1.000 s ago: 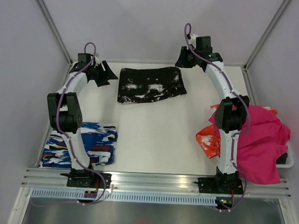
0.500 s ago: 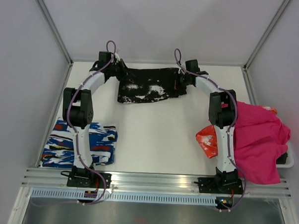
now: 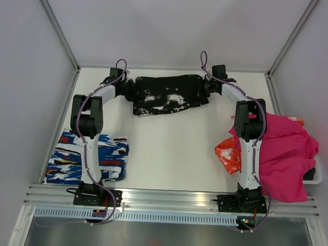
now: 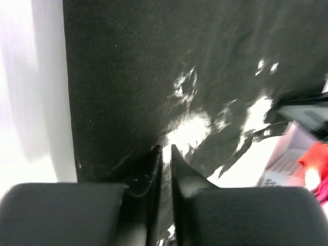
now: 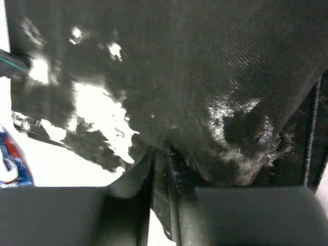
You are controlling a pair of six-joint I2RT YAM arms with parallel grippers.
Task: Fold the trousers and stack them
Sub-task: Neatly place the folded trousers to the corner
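Seen from above, the left tool [image 3: 130, 89] and right tool [image 3: 205, 88] merge into the dark ends of the trousers [image 3: 168, 95], fingertips too small to separate. Both wrist views cut the trousers off at the top edge, their print blurred.

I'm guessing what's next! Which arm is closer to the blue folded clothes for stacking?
Probably left. Left claw and right claw both pinch the trousers; the blue folded clothes lie by the left arm.

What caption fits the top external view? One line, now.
Left gripper and right gripper pinch opposite ends of the folded trousers on the table.
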